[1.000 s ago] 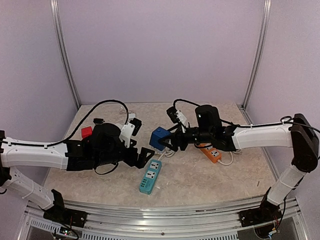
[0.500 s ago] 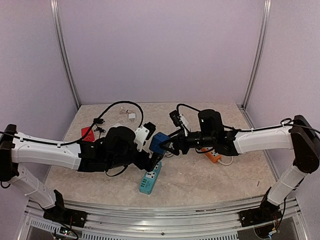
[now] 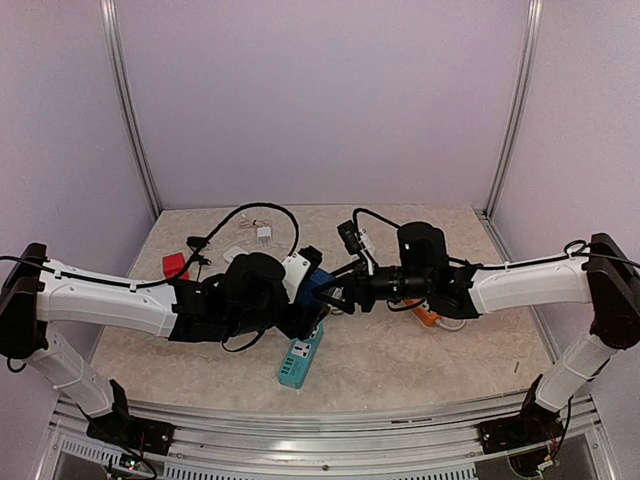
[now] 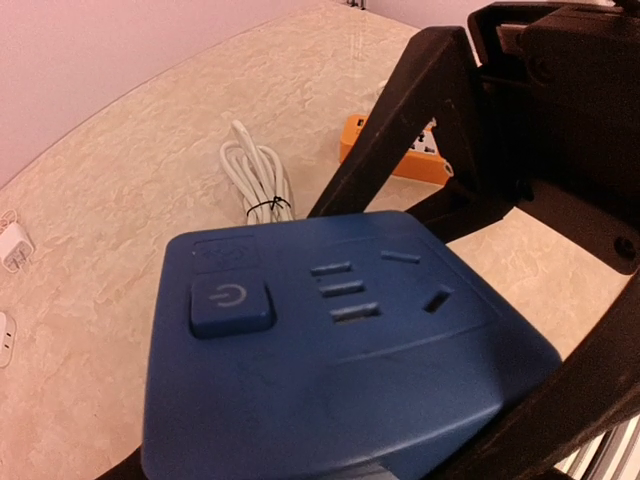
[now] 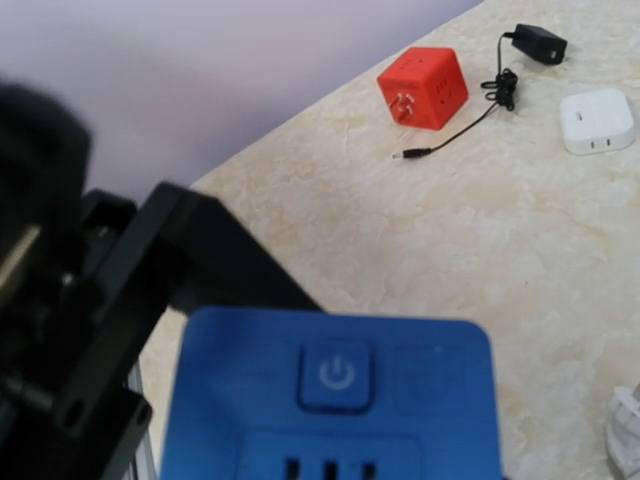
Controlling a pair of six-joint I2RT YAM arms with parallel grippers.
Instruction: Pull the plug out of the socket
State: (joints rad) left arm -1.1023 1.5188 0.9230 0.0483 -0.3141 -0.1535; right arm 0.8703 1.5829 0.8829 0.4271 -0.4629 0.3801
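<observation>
The socket is a blue cube (image 3: 316, 283) with a power button, held up off the table between both arms. My right gripper (image 3: 336, 291) is shut on it from the right. Its black fingers (image 4: 400, 120) show behind the cube (image 4: 330, 350) in the left wrist view. My left gripper (image 3: 310, 305) has come in from the left, and the cube fills the gap between its jaws. I cannot tell whether those jaws press on it. In the right wrist view the cube (image 5: 330, 400) fills the bottom of the frame. The plug shows in no view.
A teal power strip (image 3: 300, 358) lies below the cube and an orange one (image 3: 425, 312) lies to its right. A coiled white cable (image 4: 258, 185) is on the table. At the back left are a red cube adapter (image 5: 423, 88), a white adapter (image 5: 597, 120) and a black charger (image 5: 538, 42).
My left arm swung right, up to the blue cube, and its jaws have narrowed round it. The right gripper kept hold of the cube and barely moved.
</observation>
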